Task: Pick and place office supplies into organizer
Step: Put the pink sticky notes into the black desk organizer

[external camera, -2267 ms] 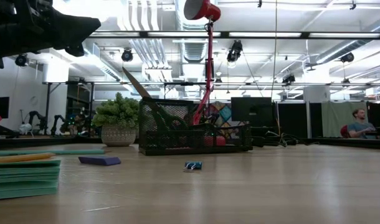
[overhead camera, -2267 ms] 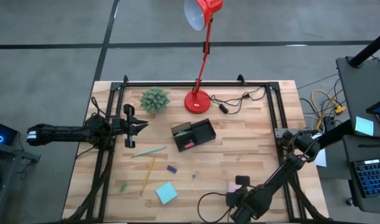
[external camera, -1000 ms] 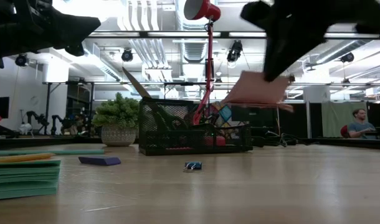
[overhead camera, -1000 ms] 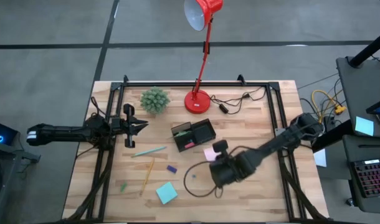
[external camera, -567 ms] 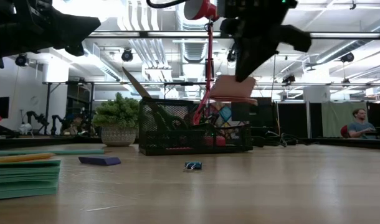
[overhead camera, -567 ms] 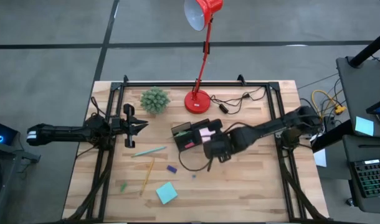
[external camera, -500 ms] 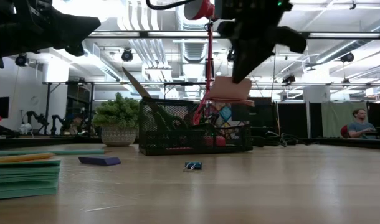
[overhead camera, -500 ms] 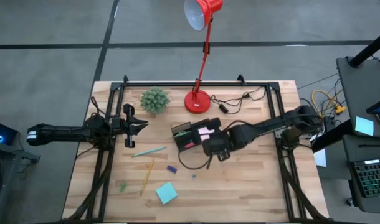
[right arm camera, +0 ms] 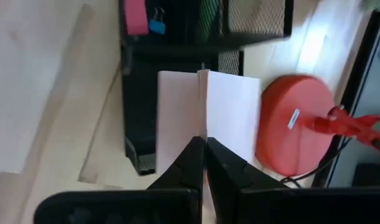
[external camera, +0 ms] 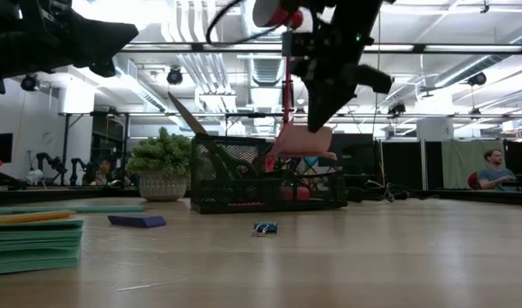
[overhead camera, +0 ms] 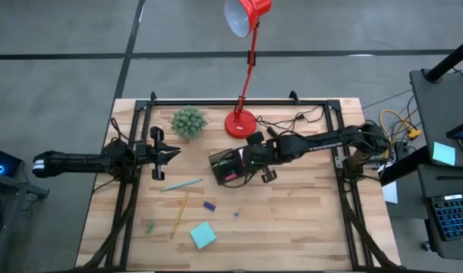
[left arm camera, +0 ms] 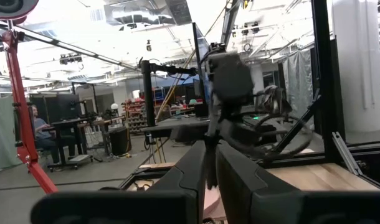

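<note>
Overhead, right gripper (overhead camera: 245,158) reaches across the table from the right, its fingers pinched shut on a pink sticky-note pad (overhead camera: 240,159) above the black organizer (overhead camera: 235,164), near the red lamp base (overhead camera: 240,123). Left gripper (overhead camera: 169,152) waits at the table's left edge, fingers nearly closed and holding nothing; a pale green pen (overhead camera: 181,183), yellow pencil (overhead camera: 179,211), purple eraser (overhead camera: 209,205) and blue sticky-note pad (overhead camera: 203,235) lie on the wood. Low view: the pink pad (external camera: 302,141) hangs tilted over the mesh organizer (external camera: 265,184). Right wrist view: closed fingers (right arm camera: 177,177) clamp the pad (right arm camera: 227,118) over the organizer's tray (right arm camera: 140,118).
</note>
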### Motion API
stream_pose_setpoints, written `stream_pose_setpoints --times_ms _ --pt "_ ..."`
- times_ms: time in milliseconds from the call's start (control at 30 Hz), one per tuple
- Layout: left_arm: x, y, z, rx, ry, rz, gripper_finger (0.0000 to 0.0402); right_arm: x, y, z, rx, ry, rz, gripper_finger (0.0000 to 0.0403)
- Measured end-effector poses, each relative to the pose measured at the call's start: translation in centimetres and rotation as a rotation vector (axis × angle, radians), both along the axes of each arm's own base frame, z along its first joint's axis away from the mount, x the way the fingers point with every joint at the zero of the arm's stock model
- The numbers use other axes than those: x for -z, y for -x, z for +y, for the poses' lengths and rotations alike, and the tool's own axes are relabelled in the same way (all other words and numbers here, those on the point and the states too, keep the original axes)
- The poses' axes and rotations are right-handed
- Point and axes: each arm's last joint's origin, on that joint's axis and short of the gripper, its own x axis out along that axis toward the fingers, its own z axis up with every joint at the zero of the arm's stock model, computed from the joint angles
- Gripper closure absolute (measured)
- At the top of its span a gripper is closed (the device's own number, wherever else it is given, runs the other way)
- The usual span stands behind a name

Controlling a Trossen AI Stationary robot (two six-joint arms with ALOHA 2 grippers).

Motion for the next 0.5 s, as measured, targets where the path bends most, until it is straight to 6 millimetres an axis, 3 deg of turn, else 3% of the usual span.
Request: stream_pose_setpoints --times_ms 200,500 --pt "0.0 0.0 0.0 0.0 0.0 0.0 0.0379 0.7 0.0 -1.0 0.004 0.007 0.014 0.0394" --pt "0.0 0.0 0.0 0.0 0.0 0.0 0.0379 2.2 0.1 -1.1 -0.016 -0.039 -0.004 0.0394"
